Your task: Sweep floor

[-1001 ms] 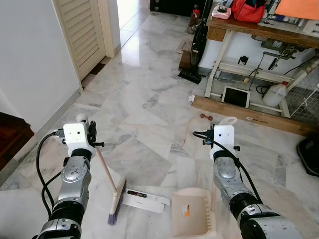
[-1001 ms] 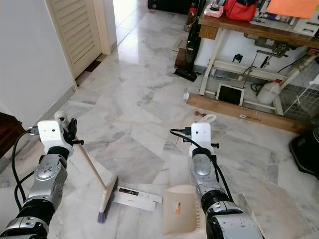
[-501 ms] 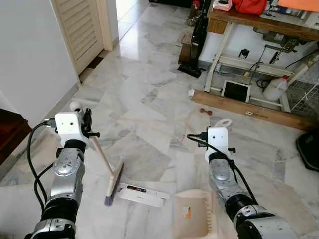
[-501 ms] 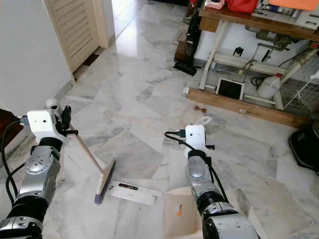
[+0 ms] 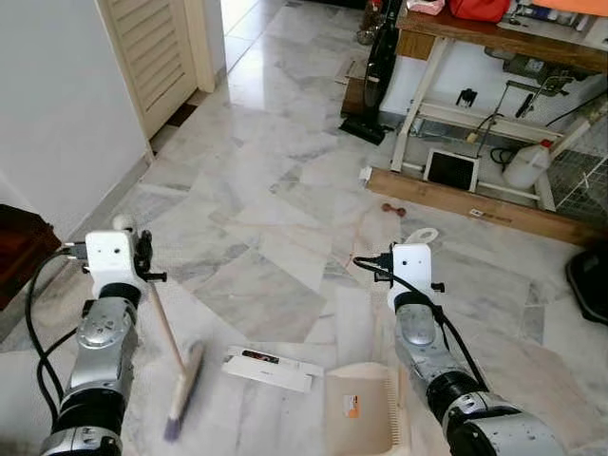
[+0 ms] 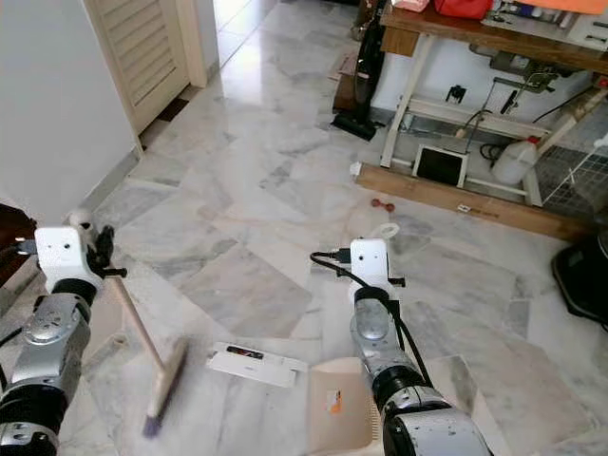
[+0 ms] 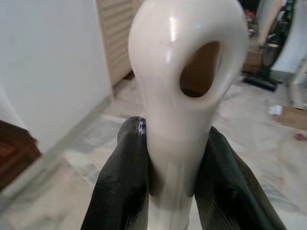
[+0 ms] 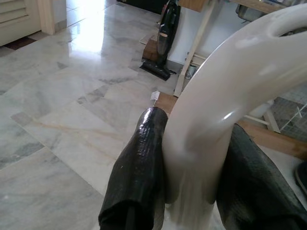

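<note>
Your left gripper (image 7: 175,191) pinches the cream plastic loop end of the wooden-handled broom (image 5: 163,331), lower left; its blurred bristle head touches the marble floor (image 5: 285,190). Your right gripper (image 8: 192,182) clamps the beige plastic dustpan (image 5: 361,408), bottom centre, by its upright handle. Both tools look light, stiff and slippery; grip firmly.

The floor (image 5: 285,180) is polished marble, grey and white, and it shines where light falls near the wooden louvred door (image 5: 157,52). The broom handle (image 7: 184,91) and the dustpan handle (image 8: 225,100) look like smooth glossy cream plastic, while the black fingers (image 7: 122,191) holding them seem rubbery with a soft sheen. The dustpan (image 5: 359,413) is matt beige plastic, and the table (image 5: 494,43) has a worn wooden top.
</note>
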Controlling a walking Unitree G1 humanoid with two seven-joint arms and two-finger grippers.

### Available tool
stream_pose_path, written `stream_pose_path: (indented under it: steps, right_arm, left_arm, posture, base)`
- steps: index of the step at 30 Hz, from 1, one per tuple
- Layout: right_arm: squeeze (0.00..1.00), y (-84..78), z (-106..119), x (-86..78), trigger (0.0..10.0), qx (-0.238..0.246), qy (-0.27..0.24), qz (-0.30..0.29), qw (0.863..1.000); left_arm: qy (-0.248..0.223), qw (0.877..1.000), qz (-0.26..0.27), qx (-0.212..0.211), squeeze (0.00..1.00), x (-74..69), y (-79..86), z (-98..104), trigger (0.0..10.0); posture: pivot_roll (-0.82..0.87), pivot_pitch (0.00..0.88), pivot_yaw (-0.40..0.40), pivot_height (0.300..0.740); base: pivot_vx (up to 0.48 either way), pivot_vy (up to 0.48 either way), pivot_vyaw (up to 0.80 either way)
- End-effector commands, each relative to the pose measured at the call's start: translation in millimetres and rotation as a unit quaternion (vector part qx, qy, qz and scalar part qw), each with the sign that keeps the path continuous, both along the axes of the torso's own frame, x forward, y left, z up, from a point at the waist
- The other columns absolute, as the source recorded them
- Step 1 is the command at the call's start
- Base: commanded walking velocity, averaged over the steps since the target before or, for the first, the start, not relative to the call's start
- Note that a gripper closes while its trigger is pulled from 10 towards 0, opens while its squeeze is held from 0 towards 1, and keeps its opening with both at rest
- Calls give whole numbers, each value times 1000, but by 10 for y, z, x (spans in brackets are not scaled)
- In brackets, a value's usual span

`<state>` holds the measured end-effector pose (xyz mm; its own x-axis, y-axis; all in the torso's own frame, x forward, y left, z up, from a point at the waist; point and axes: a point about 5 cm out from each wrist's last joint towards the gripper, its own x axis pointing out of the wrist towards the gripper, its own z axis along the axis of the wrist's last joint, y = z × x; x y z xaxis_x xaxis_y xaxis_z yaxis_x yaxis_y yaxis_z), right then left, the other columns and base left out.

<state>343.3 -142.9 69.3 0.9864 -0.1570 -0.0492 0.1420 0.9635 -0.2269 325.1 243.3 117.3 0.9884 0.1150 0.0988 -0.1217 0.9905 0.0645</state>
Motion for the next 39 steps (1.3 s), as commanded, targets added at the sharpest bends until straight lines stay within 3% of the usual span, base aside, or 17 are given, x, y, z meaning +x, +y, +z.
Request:
stream_pose_path:
  steps: [1, 11, 19, 27, 33, 36, 39]
  right_arm:
    - [0, -27, -36, -21, 10000, -1, 7, -3, 1000]
    - [0, -42, -24, -13, 10000, -3, 5, -21, 1000]
    - [0, -31, 42, 25, 10000, -14, -8, -40, 999]
    - [0, -67, 75, 36, 10000, -15, -18, -63, 998]
    - [0, -74, 126, 51, 10000, -15, -34, -79, 996]
    - [0, -34, 227, 61, 10000, -31, -81, -85, 993]
    - [0, 2, 235, 59, 10000, -28, -87, -83, 992]
  left_arm:
    - [5, 1000, -7, -4, 0, 1, -29, -32, 10000]
    - [3, 1000, -18, -6, 0, 53, -71, -11, 10000]
    - [5, 1000, -12, 19, 0, 69, 54, 36, 10000]
    - [2, 999, -21, 25, 0, 90, 24, 63, 10000]
    - [0, 999, -40, 26, 0, 87, -35, 66, 10000]
    - [-6, 999, -45, 22, 0, 86, -43, 90, 10000]
    - [-8, 999, -46, 22, 0, 80, -51, 91, 10000]
  posture:
    - [149, 145, -104, 740]
    - [149, 144, -104, 740]
    - [151, 144, -106, 740]
    - [154, 145, -107, 740]
    - [151, 149, -108, 740]
    - [156, 146, -105, 740]
    - [155, 146, -104, 740]
  base:
    - [0, 0, 0]
    - [0, 0, 0]
    - [0, 0, 0]
    - [0, 0, 0]
    - [0, 0, 0]
    - [0, 0, 0]
    - [0, 0, 0]
